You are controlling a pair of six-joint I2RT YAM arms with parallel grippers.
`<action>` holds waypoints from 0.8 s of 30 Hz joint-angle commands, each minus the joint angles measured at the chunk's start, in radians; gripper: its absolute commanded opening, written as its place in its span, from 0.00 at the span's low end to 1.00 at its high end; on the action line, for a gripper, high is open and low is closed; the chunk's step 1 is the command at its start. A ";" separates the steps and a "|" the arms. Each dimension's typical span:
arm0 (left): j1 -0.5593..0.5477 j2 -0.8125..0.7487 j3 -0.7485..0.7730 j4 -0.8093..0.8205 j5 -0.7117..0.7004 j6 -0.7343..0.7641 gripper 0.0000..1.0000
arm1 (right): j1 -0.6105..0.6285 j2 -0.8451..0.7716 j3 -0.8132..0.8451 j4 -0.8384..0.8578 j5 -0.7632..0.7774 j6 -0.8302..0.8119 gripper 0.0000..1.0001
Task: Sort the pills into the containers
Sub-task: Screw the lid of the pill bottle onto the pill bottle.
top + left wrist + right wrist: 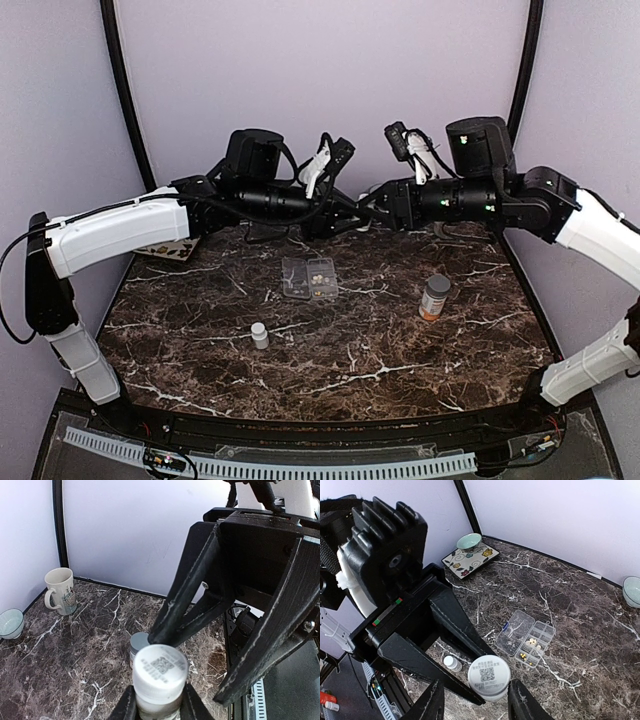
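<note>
My left gripper (159,702) is shut on the body of a small white bottle (160,677), held upright in the air at the back of the table. Its white cap (489,676) carries a printed code. My right gripper (477,702) stands open around that cap, with a gap on its left side and its right finger (522,702) close to the rim. In the top view the two grippers meet, left (352,212) and right (385,202). The clear pill box (527,639) (310,278) lies open below, with cream pills (533,641) in its compartments.
A second small white bottle (259,334) (451,663) and an orange bottle with a grey cap (434,297) (139,642) stand on the marble. A bowl (10,622) and a patterned tile (470,560) sit at the far left. Another bowl (632,590) and a mug are at the right.
</note>
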 commanded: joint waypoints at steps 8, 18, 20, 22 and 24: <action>-0.012 -0.029 0.009 -0.015 -0.019 0.025 0.00 | 0.007 0.044 0.071 0.007 0.047 0.009 0.43; -0.013 -0.034 0.008 -0.011 -0.024 0.031 0.00 | 0.007 0.078 0.100 -0.011 0.049 0.009 0.34; -0.012 -0.034 0.009 -0.010 -0.025 0.031 0.00 | 0.007 0.078 0.097 -0.010 0.049 0.012 0.34; -0.012 -0.036 0.009 -0.009 -0.026 0.032 0.00 | 0.007 0.075 0.093 -0.010 0.049 0.015 0.34; -0.012 -0.036 0.008 -0.007 -0.026 0.031 0.00 | 0.007 0.077 0.094 -0.013 0.047 0.016 0.33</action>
